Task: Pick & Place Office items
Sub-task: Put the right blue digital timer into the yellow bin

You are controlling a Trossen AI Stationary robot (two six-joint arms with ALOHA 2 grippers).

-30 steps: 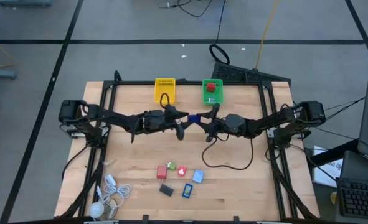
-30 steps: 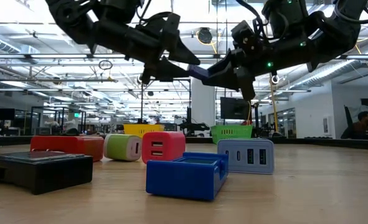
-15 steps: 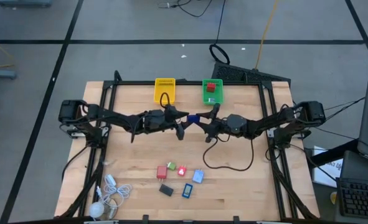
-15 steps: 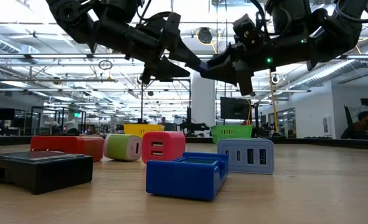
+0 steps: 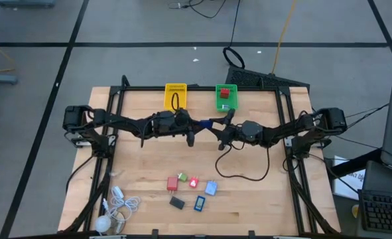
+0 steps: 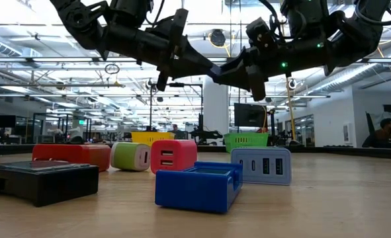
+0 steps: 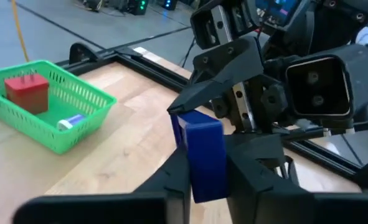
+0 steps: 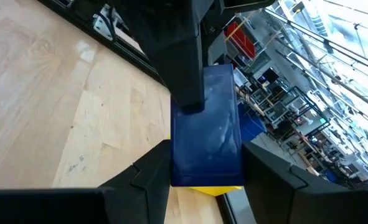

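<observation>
Blue block (image 7: 203, 155) between both tools

Grey floor (image 5: 149, 26) with dark lines; bright ceiling lights (image 6: 215, 6) overhead.

arms: two dark, jointed, black cables looping off them
fingers (image 7: 246, 171): black, wedge-shaped
light: small green glow, upper right, low view

Above mid-table, your left gripper (image 5: 197, 124) and right gripper (image 5: 212, 124) meet on one block (image 5: 205, 123). Two baskets (image 5: 176, 95) (image 5: 226, 97) sit side by side at the far edge. Near the front edge lie six small pieces (image 5: 193, 192), with a coiled cable (image 5: 116, 207) to their left.
</observation>
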